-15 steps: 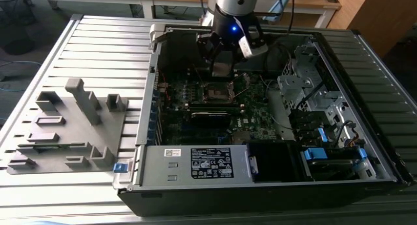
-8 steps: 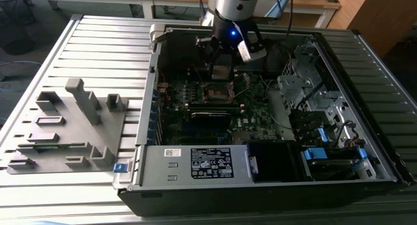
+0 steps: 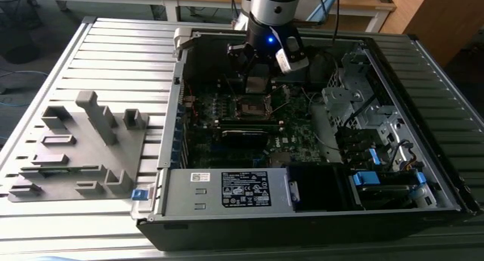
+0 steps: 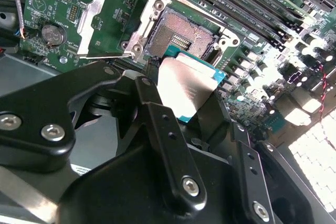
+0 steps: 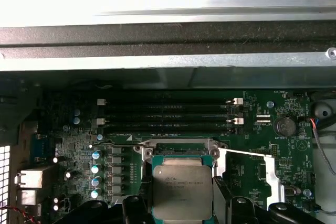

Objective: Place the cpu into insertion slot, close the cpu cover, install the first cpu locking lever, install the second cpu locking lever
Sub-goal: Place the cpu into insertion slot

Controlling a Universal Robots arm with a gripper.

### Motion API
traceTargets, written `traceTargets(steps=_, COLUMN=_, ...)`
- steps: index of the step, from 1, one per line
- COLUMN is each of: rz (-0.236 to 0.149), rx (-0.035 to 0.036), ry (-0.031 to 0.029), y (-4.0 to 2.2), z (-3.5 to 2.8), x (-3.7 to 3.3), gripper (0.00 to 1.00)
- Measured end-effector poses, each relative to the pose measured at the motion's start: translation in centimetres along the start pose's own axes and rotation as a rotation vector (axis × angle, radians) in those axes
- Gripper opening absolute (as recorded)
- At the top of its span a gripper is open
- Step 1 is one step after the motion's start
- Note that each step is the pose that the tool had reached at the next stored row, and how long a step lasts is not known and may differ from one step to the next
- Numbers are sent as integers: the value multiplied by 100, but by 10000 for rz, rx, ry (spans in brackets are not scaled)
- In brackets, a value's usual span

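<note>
Second wrist view: the gripper [image 4: 182,109] is closed on the cpu [image 4: 189,85] and holds it by two opposite edges, just above the insertion slot [image 4: 181,35].

The cpu is not yet seated; its bright face is turned up to the camera. The slot lies just beyond the chip's far edge, on the side of the long memory slots [image 5: 168,116]. In the first wrist view the cpu [image 5: 182,190] covers most of the slot, and its edges run parallel with the metal rim [image 5: 178,148], so I judge the turn about right. Whether the chip hangs level I cannot tell. The cpu cover [image 4: 92,19] stands open, swung to one side, so the slot is free from above. Board parts stand near around the rim.
</note>
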State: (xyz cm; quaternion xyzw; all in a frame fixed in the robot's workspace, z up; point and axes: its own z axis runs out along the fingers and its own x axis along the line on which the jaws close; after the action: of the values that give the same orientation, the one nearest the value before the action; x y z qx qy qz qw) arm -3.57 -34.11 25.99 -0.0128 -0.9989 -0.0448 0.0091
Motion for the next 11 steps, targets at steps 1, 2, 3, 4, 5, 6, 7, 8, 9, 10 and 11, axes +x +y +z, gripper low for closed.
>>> traceTargets(steps=1, rz=0, rx=0, ry=0, y=0, z=1, x=0, gripper=54)
traceTargets(steps=2, rz=-1, rx=-6, ry=-3, y=0, z=7, x=-1, gripper=54)
traceTargets(steps=3, rz=-1, rx=-4, ry=-2, y=-1, z=12, x=-1, gripper=54)
traceTargets(steps=4, rz=0, rx=0, ry=0, y=-2, z=19, x=0, gripper=54)
traceTargets(steps=5, rz=0, rx=0, ry=-1, y=-2, z=26, x=-1, gripper=54)
traceTargets(steps=6, rz=0, rx=0, ry=-1, y=-3, z=34, x=-1, gripper=54)
traceTargets(steps=7, rz=0, rx=2, ry=0, y=-3, z=38, x=-1, gripper=54)
traceTargets(steps=8, rz=0, rx=4, ry=1, y=-4, z=39, x=-1, gripper=54)
traceTargets(steps=9, rz=0, rx=5, ry=1, y=-4, z=39, x=-1, gripper=54)
traceTargets(steps=10, rz=0, rx=5, ry=1, y=-4, z=39, x=-1, gripper=54)
traceTargets(steps=11, rz=0, rx=2, ry=0, y=-4, z=40, x=-1, gripper=54)
